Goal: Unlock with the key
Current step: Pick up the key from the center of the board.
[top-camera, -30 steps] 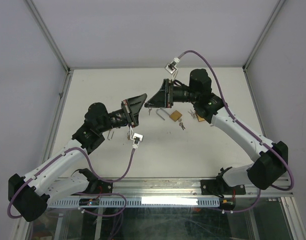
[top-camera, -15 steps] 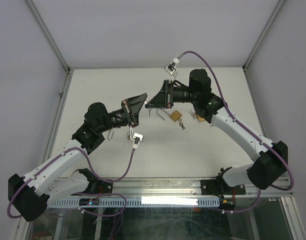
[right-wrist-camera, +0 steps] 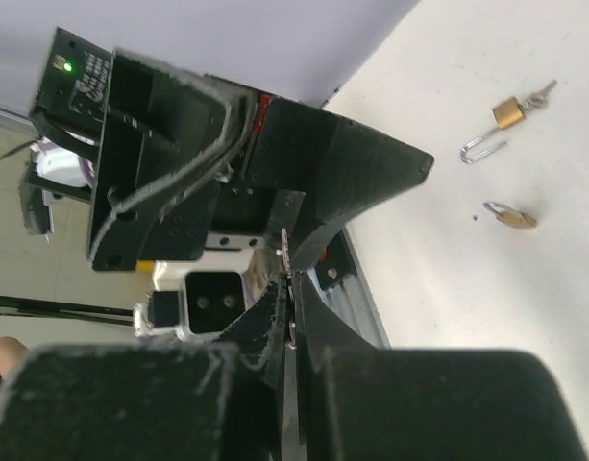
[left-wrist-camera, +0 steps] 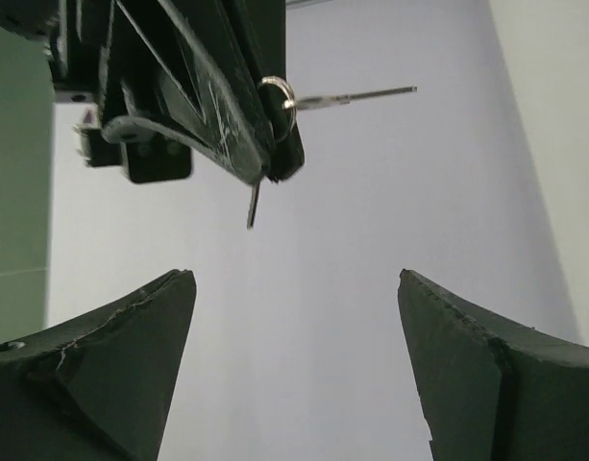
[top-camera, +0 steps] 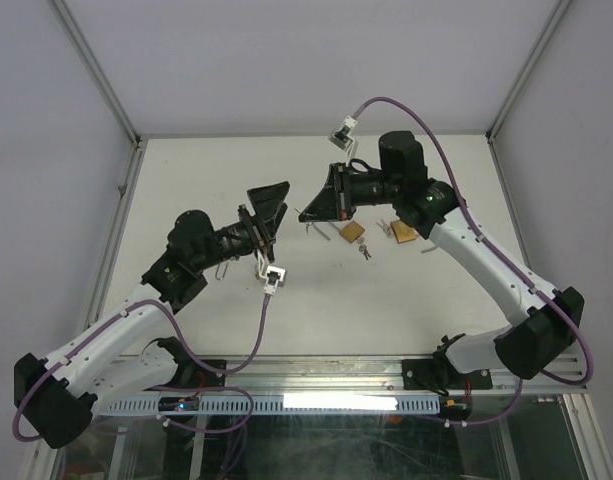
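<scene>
Our right gripper (top-camera: 309, 211) is clamped tight on the key (left-wrist-camera: 356, 95), in the air just ahead of our left gripper (left-wrist-camera: 294, 279), which gapes wide and empty, while one brass padlock (top-camera: 353, 232) lies on the table (top-camera: 206, 180) beneath the right gripper.

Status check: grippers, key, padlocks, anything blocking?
Left gripper open, empty. Right gripper shut on key, midair. Four brass padlocks on table, untouched. Nothing blocking.

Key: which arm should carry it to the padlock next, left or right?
Right. The right jaws are shut on the key; the left jaws stand open and empty. A padlock lies close beside the right wrist, so it probably has the shorter move.
</scene>
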{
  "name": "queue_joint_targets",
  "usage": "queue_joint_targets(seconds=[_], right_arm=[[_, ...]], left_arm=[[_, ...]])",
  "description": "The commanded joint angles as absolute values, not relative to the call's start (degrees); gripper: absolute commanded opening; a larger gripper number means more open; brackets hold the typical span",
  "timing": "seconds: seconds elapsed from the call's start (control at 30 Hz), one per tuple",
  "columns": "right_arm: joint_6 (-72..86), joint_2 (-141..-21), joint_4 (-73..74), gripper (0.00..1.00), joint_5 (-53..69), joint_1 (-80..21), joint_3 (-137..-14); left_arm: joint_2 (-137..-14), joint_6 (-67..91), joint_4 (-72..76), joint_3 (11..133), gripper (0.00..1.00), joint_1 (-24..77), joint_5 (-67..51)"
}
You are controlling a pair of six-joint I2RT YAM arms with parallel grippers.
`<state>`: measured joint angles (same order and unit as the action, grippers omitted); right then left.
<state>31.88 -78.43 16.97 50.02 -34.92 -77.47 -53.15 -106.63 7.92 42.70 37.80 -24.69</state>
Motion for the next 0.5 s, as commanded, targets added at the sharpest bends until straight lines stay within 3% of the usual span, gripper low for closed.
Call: queue_joint_targets(seconds=[0.0, 0.1, 0.23, 0.47], right_arm=[[20.45, -76.62, 29.22, 0.0, 49.67, -34.09, -83.94], [9.92, -77.06, 38.72, 0.0, 48.03, -34.11, -87.88], [-4.87, -76.46, 45.76, 0.0, 47.18, -34.1, -89.87], [-19.09, -78.98, 53.81, 0.0, 45.62, -35.6, -94.41]], left_arm=[[-51.69, -89.66, -1.07, 46.58, 0.88, 37.88, -21.42], [-54.75, -71.26, -15.26, 55.2, 0.88, 37.65, -23.05], [-58.39, -54.52, -27.98, 60.86, 0.87, 34.59, -38.11], [-68.78, -22.46, -25.16, 66.9, 0.74, 26.28, -72.25]])
